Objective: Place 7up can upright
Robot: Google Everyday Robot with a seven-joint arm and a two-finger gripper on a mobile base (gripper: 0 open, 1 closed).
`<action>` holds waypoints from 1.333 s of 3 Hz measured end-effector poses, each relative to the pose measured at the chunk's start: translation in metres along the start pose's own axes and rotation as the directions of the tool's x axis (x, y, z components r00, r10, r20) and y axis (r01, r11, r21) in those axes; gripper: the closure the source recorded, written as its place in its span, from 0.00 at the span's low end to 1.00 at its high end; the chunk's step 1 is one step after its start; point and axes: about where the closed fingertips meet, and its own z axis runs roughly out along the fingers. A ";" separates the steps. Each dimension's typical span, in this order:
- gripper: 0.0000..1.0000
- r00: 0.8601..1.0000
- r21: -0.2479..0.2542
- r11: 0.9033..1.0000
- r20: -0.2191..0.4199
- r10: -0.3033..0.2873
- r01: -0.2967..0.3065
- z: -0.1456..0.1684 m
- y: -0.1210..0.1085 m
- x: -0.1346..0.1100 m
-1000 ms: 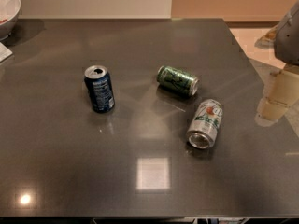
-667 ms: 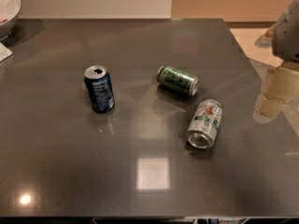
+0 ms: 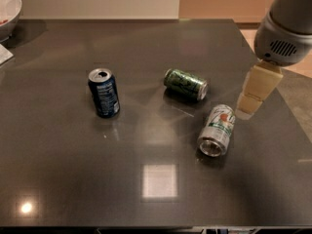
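The 7up can (image 3: 218,129), silver-white with green lettering and a red spot, lies on its side on the dark table (image 3: 58,169), right of the middle, its open end facing the near edge. My gripper (image 3: 249,104) hangs from the arm at the upper right, just right of and slightly above the can's far end, not touching it.
A dark green can (image 3: 185,83) lies on its side just behind and left of the 7up can. A dark blue can (image 3: 104,92) stands upright at the left middle. A white bowl (image 3: 7,11) sits at the far left corner. The table's right edge runs close behind the gripper.
The arm and gripper have moved left and inward over the table, closer to the 7up can. The 7up can has shifted slightly to the right; the other cans have not moved.
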 end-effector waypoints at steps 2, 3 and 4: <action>0.00 0.960 0.041 0.970 -0.136 0.244 -0.241 0.030 -0.004 -0.025; 0.00 0.907 0.047 0.916 -0.127 0.401 -0.398 0.039 0.002 -0.035; 0.00 0.832 0.046 0.837 -0.095 0.547 -0.545 0.048 0.013 -0.037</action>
